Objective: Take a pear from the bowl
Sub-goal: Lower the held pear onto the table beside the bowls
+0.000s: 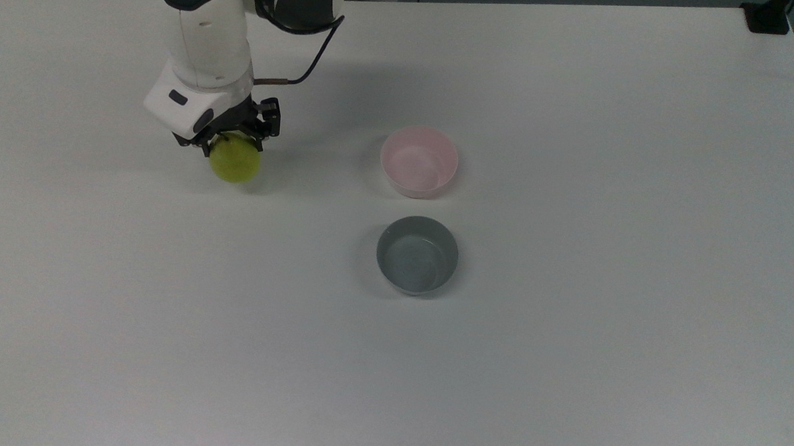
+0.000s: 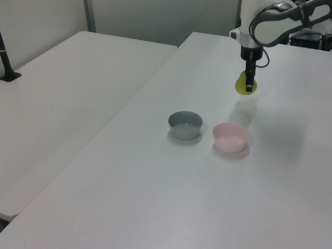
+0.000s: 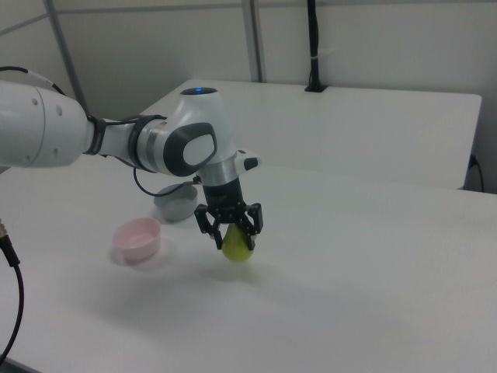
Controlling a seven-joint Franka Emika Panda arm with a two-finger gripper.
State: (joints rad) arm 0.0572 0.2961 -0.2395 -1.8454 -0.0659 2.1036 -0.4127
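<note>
Pear (image 1: 236,161) is hanging in my claw (image 1: 233,137), which is clamping it around its wide lower body; only the rounded bottom is showing below the fingers. It's sitting in the air just above the white table (image 1: 565,358), well apart from the pink bowl (image 1: 419,161), which is lying empty toward the top view's right. In the right view the pear (image 3: 238,244) is hovering close over its own shadow, w/ the pink bowl (image 3: 137,238) off to the right view's left.

Risk, as I'm judging it: I'm pinching a smooth, tapering fruit low, around its wide part, and the skin could be sliding out w/ any jerk or swing. If I'm easing off too soon it's dropping and prob. rolling across the table, since nothing nearby is stopping it. Squeezing harder is risking a bruise.

Grey bowl (image 1: 417,255) is standing just beside the pink one, also empty, not in my way.

Labels / writing: I'm finding none readable on pear, bowls or table.
</note>
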